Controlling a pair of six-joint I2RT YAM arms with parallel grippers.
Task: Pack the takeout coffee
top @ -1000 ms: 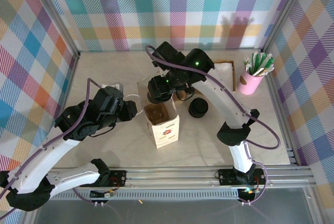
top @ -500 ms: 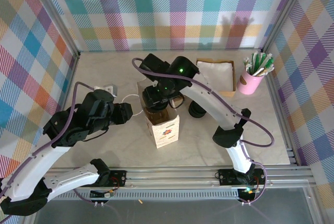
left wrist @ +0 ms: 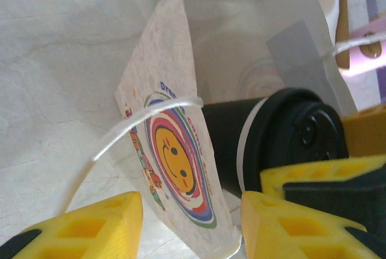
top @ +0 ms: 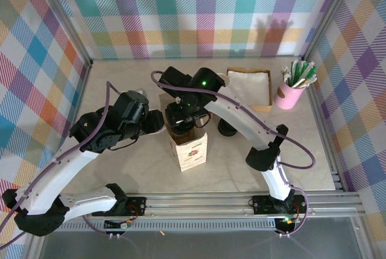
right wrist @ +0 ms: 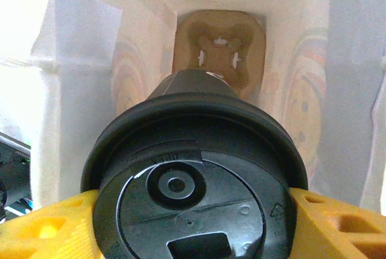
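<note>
Between the two yellow fingers of the right gripper [right wrist: 193, 232] sits the takeout coffee [right wrist: 193, 150], a small dark grey paper cup under a round black plastic lid. The fingers are clamped against the lid's rim from either side, so the cup hangs upright below the wrist. Around it rise the pale walls of the white paper bag printed with a rainbow smiley [right wrist: 78, 90], so the cup's base is already inside the bag's mouth. Straight beyond the cup, on the bag's floor, lies a brown moulded cardboard cup carrier [right wrist: 219, 54] with an empty socket; how far the cup hangs above it I cannot tell. Off to that gripper's left, the left gripper [left wrist: 190, 211] stands beside the bag with its jaws apart. The bag's printed wall runs between them unpinched, and the thin white handle loop [left wrist: 139, 126] arcs over its near finger. The step in hand looks like lowering the coffee into the bag. The next move calls for a straight, level descent that keeps the cup off the walls and centres it over the socket, with the grip let go only once the base is seated. Farther off to the right gripper's right are a low stack of loose black lids [top: 228, 127], a brown tray of white napkins [top: 250, 84] and a pink holder of sachets [top: 289, 93].
</note>
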